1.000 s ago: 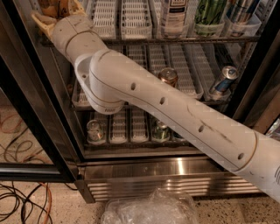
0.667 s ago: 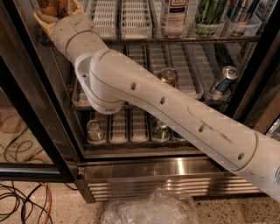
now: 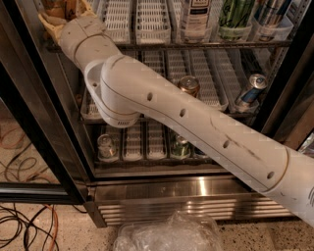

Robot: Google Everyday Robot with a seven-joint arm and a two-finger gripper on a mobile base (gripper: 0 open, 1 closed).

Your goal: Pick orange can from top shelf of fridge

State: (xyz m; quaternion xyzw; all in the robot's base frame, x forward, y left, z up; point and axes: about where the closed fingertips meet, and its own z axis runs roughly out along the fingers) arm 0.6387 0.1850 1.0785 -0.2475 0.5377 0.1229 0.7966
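The orange can (image 3: pixel 55 7) stands at the far left of the top shelf (image 3: pixel 206 44) of the fridge (image 3: pixel 196 188), cut off by the upper edge of the view. My gripper (image 3: pixel 66 12) is right at the can, its tan end wrapping around the can's lower part. The thick white arm (image 3: pixel 196 127) runs from the lower right up to that corner, hiding much of the middle shelf. White slotted lane trays (image 3: pixel 152 19) line the top shelf.
A copper can (image 3: pixel 189 86) and a blue-and-silver can (image 3: pixel 250 88) sit on the middle shelf. Bottles (image 3: pixel 196 14) and green cans (image 3: pixel 235 14) fill the top shelf's right. Silver cans (image 3: pixel 106 146) sit lowest. The black door frame (image 3: pixel 34 127), floor cables (image 3: pixel 19 230) and a plastic bag (image 3: pixel 167 235) are close by.
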